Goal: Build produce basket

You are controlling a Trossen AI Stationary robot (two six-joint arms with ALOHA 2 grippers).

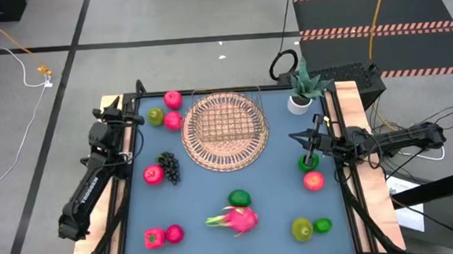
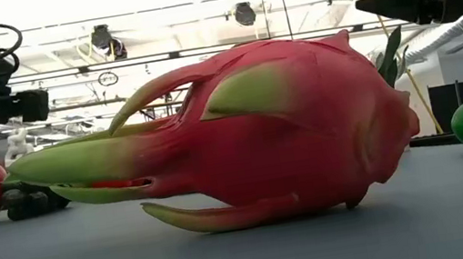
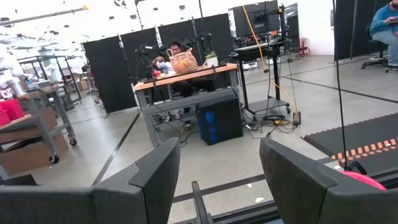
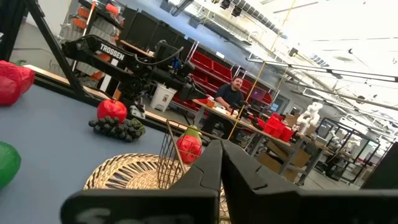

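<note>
Pink dragon fruit [image 2: 242, 137] fills the low view near centre, hiding most produce and the wicker basket [image 1: 225, 131] at far centre. Reads "TROSSEN" on left arm [image 4: 115, 51]. Left gripper [image 3: 217, 174] spread, empty — right gripper [image 4: 217, 180] clenched, empty.

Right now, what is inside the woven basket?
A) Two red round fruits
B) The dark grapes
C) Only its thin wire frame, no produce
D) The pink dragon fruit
C. In the high view the basket holds only its wire frame; the grapes lie on the mat beside it toward the left arm, and the dragon fruit lies near the table's front edge.
</note>
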